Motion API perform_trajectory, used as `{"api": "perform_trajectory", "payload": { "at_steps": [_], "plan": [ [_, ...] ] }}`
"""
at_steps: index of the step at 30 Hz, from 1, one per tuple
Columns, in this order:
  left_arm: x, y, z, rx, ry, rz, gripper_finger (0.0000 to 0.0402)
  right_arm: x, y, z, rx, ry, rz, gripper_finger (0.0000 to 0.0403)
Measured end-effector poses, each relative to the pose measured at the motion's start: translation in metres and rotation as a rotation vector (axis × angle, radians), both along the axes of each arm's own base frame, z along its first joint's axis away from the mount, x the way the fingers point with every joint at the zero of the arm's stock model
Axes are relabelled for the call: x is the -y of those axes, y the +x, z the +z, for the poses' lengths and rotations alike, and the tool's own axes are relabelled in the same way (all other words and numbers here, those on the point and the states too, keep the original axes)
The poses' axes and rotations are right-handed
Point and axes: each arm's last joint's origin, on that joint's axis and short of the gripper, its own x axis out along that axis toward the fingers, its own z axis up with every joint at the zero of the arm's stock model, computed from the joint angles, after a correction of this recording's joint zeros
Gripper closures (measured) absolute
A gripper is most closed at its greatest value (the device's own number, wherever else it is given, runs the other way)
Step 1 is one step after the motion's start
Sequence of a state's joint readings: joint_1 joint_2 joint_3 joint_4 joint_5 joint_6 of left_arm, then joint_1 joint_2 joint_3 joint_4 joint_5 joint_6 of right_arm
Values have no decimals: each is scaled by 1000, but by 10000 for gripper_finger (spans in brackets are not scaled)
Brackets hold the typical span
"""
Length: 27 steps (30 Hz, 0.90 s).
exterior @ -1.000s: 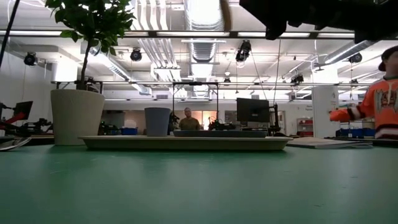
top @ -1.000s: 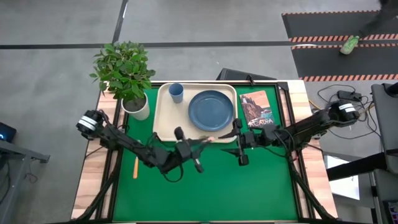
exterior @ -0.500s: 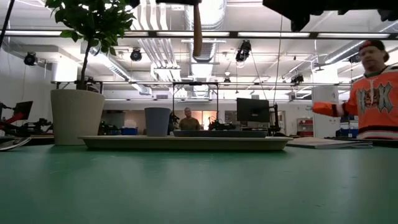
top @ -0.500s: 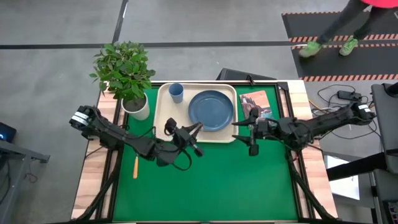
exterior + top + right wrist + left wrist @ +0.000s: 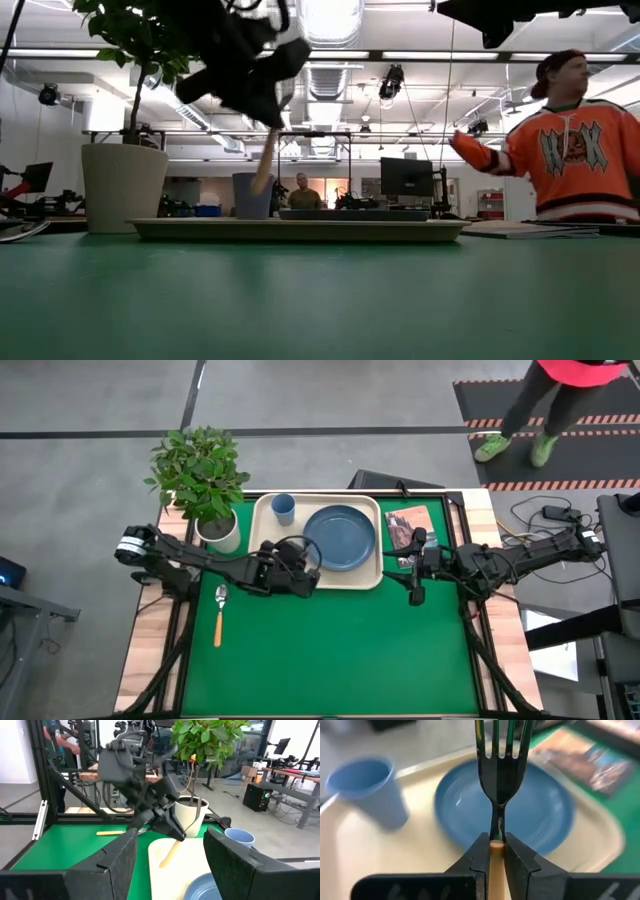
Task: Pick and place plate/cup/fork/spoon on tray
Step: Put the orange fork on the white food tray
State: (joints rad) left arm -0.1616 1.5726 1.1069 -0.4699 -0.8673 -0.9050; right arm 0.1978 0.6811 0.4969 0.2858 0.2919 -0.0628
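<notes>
Beige-handled metal fork [image 5: 496, 780] sits clamped in the left gripper [image 5: 493, 851] above the cream rectangular tray [image 5: 266, 565], frame centre; right gripper [image 5: 416, 567] fingers apart.

Left wrist view: fork [image 5: 496, 775] tine tips cut off by the frame edge, handle mostly hidden between the left claw [image 5: 494, 851] fingers. Cup [image 5: 367, 790] and plate [image 5: 505, 810] blurred there; booklet [image 5: 580, 757] cover smeared, unreadable. High view: fork hidden under the left claw [image 5: 300, 565]. Low view: plate barely visible behind the tray [image 5: 300, 229] lip; right claw cut off at the top edge. Right wrist view: plate [image 5: 202, 887] cut by the bottom edge.
</notes>
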Motion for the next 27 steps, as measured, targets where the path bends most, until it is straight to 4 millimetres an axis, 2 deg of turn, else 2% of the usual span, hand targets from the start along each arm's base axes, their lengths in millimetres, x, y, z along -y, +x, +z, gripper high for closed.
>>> {"api": "perform_trajectory", "payload": {
  "at_steps": [5, 11, 27],
  "plan": [
    [-14, -14, -11, -106, -128, 95, 386, 1, 0, 0, -1, -1, -26, 188],
    [-29, -25, -21, -196, -203, 176, 386, 1, 0, 0, -1, 0, -27, 188],
    [-72, -36, -29, -298, -285, 282, 379, 1, 0, -1, -5, 0, -26, 188]
  ]
}}
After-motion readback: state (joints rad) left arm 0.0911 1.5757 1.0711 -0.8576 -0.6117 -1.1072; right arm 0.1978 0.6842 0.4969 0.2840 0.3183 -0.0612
